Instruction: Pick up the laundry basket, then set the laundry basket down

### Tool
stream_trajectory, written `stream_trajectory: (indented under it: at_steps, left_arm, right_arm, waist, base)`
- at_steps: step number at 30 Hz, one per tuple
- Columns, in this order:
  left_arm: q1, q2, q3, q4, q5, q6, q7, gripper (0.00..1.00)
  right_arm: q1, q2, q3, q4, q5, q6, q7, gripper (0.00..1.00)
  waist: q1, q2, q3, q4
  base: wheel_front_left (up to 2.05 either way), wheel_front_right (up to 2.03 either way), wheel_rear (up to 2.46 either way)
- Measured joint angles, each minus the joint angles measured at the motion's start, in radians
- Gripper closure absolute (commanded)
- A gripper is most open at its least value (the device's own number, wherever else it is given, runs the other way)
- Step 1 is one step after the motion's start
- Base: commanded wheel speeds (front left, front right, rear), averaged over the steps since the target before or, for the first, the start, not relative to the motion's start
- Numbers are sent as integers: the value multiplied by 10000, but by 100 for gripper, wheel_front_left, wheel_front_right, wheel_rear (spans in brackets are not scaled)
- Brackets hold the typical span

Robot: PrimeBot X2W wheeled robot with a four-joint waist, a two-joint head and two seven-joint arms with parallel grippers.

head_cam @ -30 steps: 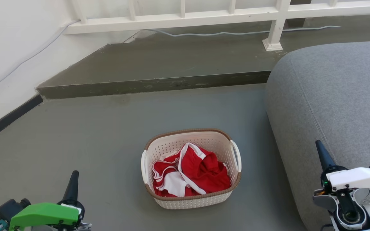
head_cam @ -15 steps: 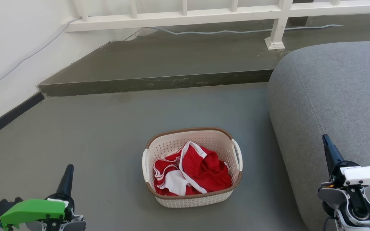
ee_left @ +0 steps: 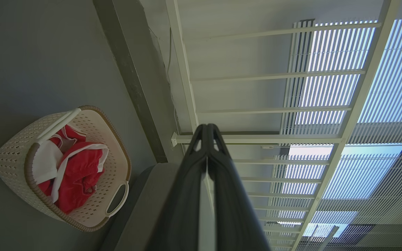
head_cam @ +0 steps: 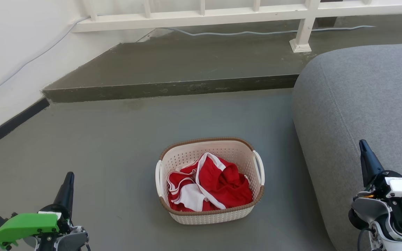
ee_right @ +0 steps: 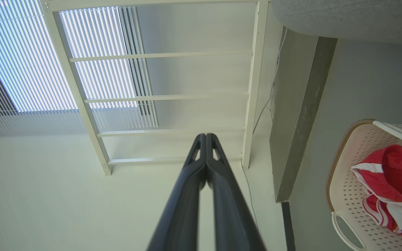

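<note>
I see the basket sitting on the smooth grey floor. It is oval, of cream perforated plastic with a brown woven-look rim, and crumpled red-and-white clothes lie inside. Right of the basket bulges a grey fabric sofa; beyond the basket are a dark raised step and a white railing. The left claw and right claw flank the basket, well apart from it, both clenched on nothing.

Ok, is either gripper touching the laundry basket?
No, the laundry basket sits on the floor, left gripper and right gripper both apart from it.
</note>
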Motion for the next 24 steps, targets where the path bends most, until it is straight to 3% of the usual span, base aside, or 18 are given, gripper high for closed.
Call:
stream_trajectory:
  at_steps: [24]
  left_arm:
    - [-94,0,13,113,0,-10,13,100]
  right_arm:
    - [-1,4,-27,52,6,0,2,100]
  waist:
    - [0,0,-4,1]
  base:
    - [0,0,0]
